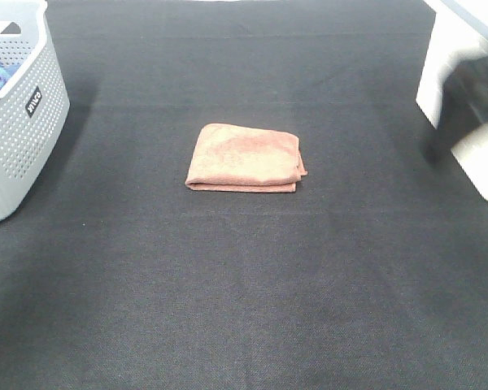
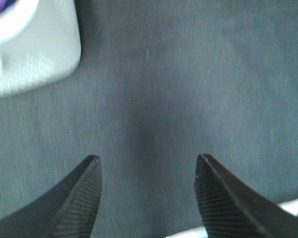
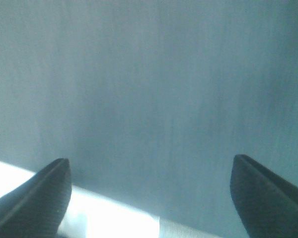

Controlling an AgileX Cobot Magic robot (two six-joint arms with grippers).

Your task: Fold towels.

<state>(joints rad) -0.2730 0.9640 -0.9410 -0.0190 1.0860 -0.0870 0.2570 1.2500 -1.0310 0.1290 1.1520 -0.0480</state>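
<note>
Dark woven cloth covers the whole table (image 1: pixel 244 309), its fine weave giving a matte, slightly grainy surface. At the far left stands one pale grey plastic basket (image 1: pixel 20 122), rounded at the corners and pierced with rows of small holes, a small dark label on its side; something blue shows inside its rim, too little of it to name. The left wrist view catches a corner of that basket (image 2: pixel 35 49) over the cloth, and the left gripper (image 2: pixel 148 193) there has its two dark ribbed fingers (image 2: pixel 82 198) spread apart with nothing between them. Near the middle of the table lies one salmon-pink towel (image 1: pixel 244 157), soft and nubbly, folded into a thick rectangle with its layered edges showing along the near side and a corner poking out at the right; it rests flat, well apart from the basket. At the right edge is one white box, with a dark blurred form (image 1: pixel 468 93) before it, possibly the right arm. The right gripper (image 3: pixel 150 193) also hangs wide open above bare cloth, empty
</note>
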